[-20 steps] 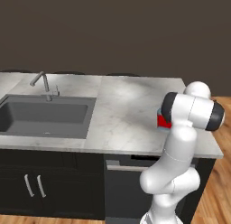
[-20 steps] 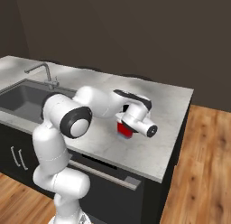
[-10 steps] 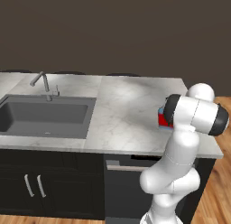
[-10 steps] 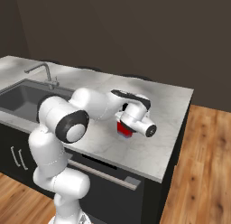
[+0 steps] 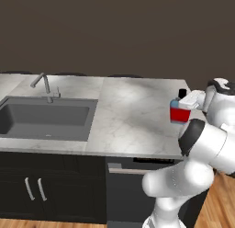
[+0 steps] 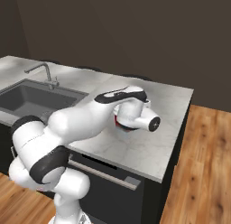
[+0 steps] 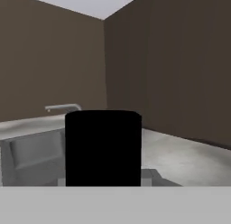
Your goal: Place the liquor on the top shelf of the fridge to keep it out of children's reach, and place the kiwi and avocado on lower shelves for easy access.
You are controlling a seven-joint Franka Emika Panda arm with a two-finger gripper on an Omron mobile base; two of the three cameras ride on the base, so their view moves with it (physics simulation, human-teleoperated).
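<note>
End effector (image 5: 190,103) at right of frame on the liquor (image 5: 180,111), apparently pinching it; jaws hidden, can't confirm. Bottle upright above worktop (image 5: 133,116), likely for carry.

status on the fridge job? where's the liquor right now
Done: nothing is stowed. In hand: the liquor sits at the gripper above the marble counter, its black cap close up in the hand view; I cannot tell whether the jaws are clamped on it. Left: carrying it to the fridge's top shelf, then placing the kiwi and avocado lower.
</note>
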